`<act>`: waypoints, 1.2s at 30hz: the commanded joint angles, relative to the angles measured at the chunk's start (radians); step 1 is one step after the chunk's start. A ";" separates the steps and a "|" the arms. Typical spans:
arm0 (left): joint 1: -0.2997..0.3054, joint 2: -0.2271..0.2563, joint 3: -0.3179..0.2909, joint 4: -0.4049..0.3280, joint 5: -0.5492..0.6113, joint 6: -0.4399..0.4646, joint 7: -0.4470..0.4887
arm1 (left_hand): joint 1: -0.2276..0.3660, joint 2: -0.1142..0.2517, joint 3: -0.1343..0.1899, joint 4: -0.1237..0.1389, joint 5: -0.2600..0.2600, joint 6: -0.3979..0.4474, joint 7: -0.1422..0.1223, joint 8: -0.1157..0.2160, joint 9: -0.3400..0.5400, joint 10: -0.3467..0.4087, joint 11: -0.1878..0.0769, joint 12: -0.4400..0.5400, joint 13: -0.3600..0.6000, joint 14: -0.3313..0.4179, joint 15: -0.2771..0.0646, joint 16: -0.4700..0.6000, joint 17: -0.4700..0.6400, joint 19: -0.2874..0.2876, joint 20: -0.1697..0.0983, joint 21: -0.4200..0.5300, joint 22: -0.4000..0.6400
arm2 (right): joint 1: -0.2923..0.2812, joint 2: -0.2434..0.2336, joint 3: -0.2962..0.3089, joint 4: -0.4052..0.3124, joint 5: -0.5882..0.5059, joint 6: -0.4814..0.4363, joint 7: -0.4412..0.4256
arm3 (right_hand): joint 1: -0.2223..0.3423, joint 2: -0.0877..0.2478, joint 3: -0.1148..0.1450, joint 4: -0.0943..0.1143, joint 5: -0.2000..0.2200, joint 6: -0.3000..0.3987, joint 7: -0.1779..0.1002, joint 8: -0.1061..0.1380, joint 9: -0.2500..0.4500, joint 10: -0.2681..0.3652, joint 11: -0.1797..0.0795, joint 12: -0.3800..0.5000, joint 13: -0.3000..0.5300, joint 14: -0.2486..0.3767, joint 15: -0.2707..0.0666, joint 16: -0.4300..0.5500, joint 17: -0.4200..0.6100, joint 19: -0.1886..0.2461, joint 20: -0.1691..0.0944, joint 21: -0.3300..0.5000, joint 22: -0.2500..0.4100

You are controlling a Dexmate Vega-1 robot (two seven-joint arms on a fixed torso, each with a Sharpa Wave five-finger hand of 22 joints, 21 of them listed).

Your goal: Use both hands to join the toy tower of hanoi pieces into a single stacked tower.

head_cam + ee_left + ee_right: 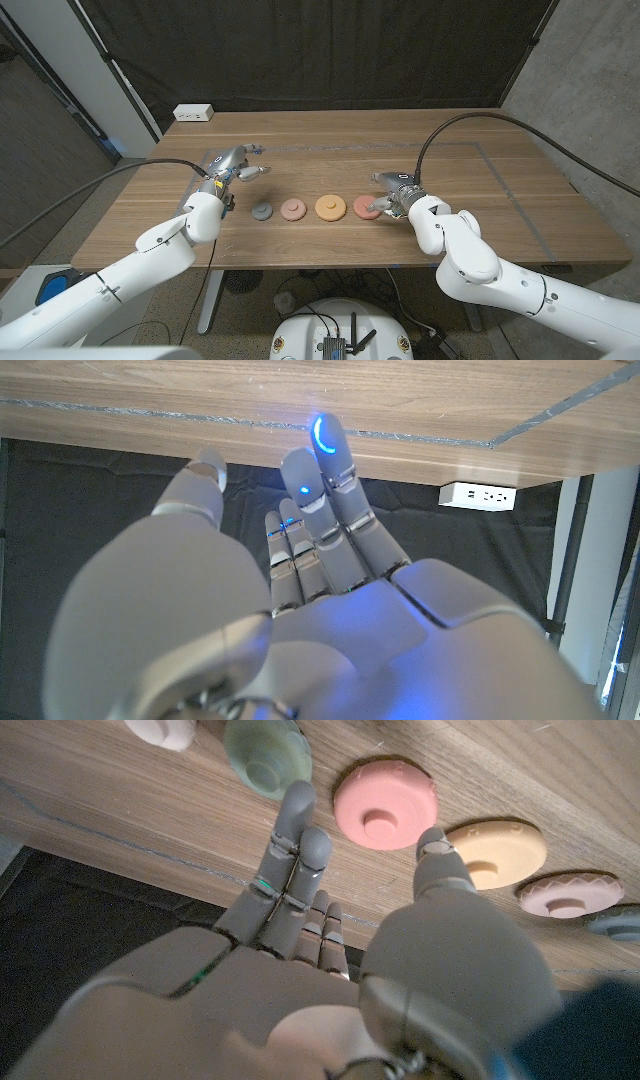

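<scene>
Several toy discs lie in a row on the wooden table (pixel 300 160): a grey-blue disc (pixel 262 211), a mauve disc (pixel 292 209), an orange disc (pixel 330 207) and a red-pink disc (pixel 364 210). In the right wrist view the row runs from a white piece (pixel 160 730) and a green disc (pixel 267 755) through the red-pink disc (pixel 385 803), orange disc (pixel 497 850) and mauve disc (pixel 568 895). My right hand (pixel 393 196) hovers by the red-pink disc with fingers apart, holding nothing. My left hand (pixel 236 170) stays behind the grey-blue disc, fingers extended and empty.
A white power strip (pixel 193 113) sits at the table's far left corner. Thin tape lines (pixel 480 150) mark a rectangle on the tabletop. A dark curtain hangs behind the table. Black cables arc from both wrists.
</scene>
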 commanded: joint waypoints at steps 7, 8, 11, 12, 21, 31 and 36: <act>-0.021 -0.013 0.000 0.039 -0.009 -0.035 0.000 | 0.003 0.012 -0.001 -0.001 0.006 0.013 0.001 0.000 0.003 0.013 -0.002 -0.001 0.005 -0.003 -0.037 0.007 0.002 -0.005 -0.103 0.016 -0.005 | 0.022 0.103 -0.008 0.067 -0.189 -0.004 0.210 | -0.001 0.008 -0.004 -0.002 -0.002 -0.007 0.001 0.000 0.003 0.008 0.003 0.008 0.000 0.002 -0.109 0.007 0.001 -0.002 -0.098 0.009 -0.002; -0.024 -0.014 0.001 0.042 -0.009 -0.037 -0.001 | 0.003 0.012 -0.001 -0.001 0.006 0.013 0.001 0.000 0.003 0.013 -0.002 -0.001 0.006 -0.005 -0.037 0.006 0.001 -0.006 -0.103 0.017 -0.005 | 0.022 0.109 -0.008 0.071 -0.201 -0.004 0.222 | -0.001 0.008 -0.004 -0.002 -0.002 -0.007 0.001 0.000 0.003 0.008 0.002 0.008 0.000 0.002 -0.109 0.007 0.000 -0.002 -0.098 0.009 -0.003; -0.031 -0.016 0.004 0.049 -0.010 -0.041 -0.004 | 0.003 0.013 -0.001 -0.001 0.007 0.016 0.002 0.001 0.003 0.014 -0.003 -0.002 0.006 -0.004 -0.037 0.007 0.001 -0.006 -0.103 0.019 -0.007 | 0.022 0.126 -0.002 0.084 -0.225 0.007 0.253 | -0.002 0.009 -0.004 -0.001 -0.001 -0.006 0.001 0.002 0.003 0.009 0.002 0.008 -0.001 0.003 -0.109 0.009 0.001 -0.002 -0.098 0.011 -0.003; -0.033 -0.016 0.005 0.052 -0.010 -0.042 -0.005 | 0.003 0.013 -0.001 -0.001 0.007 0.016 0.002 0.001 0.003 0.014 -0.003 -0.002 0.006 -0.002 -0.037 0.009 0.004 -0.006 -0.103 0.019 -0.007 | 0.021 0.133 0.001 0.088 -0.233 0.011 0.262 | -0.003 0.009 -0.005 -0.001 -0.001 -0.002 0.004 0.004 0.003 0.009 0.003 0.008 -0.001 0.003 -0.109 0.009 0.000 -0.003 -0.098 0.012 -0.004; -0.046 -0.021 0.010 0.070 -0.014 -0.052 -0.008 | 0.004 0.014 0.001 -0.002 0.007 0.017 0.001 0.000 0.003 0.017 -0.001 -0.002 0.008 -0.002 -0.037 0.011 0.005 -0.007 -0.104 0.024 -0.011 | 0.009 0.180 0.028 0.123 -0.302 0.048 0.336 | -0.006 0.012 -0.006 -0.001 0.000 -0.012 0.005 0.002 0.004 0.006 0.009 0.006 -0.003 0.000 -0.109 0.009 -0.004 -0.005 -0.098 0.016 -0.010; -0.058 -0.021 0.016 0.083 -0.016 -0.062 -0.014 | 0.004 0.017 0.003 -0.003 0.008 0.022 0.001 -0.002 0.004 0.022 -0.003 -0.006 0.012 -0.006 -0.037 0.013 0.006 -0.014 -0.103 0.045 -0.024 | -0.025 0.221 0.069 0.148 -0.354 0.087 0.389 | -0.008 0.011 -0.010 -0.003 0.002 -0.029 0.007 -0.001 0.004 -0.003 0.013 0.004 -0.005 -0.009 -0.109 0.007 -0.013 -0.011 -0.098 0.026 -0.019; -0.064 -0.022 0.020 0.087 -0.016 -0.064 -0.018 | 0.003 0.017 0.004 -0.003 0.009 0.023 0.001 -0.003 0.005 0.027 -0.003 -0.007 0.014 -0.005 -0.037 0.014 0.006 -0.017 -0.103 0.056 -0.028 | -0.038 0.240 0.085 0.162 -0.374 0.110 0.411 | -0.010 0.011 -0.012 -0.003 0.003 -0.029 0.008 0.001 0.004 -0.004 0.014 0.004 -0.005 -0.013 -0.109 0.006 -0.019 -0.013 -0.098 0.029 -0.023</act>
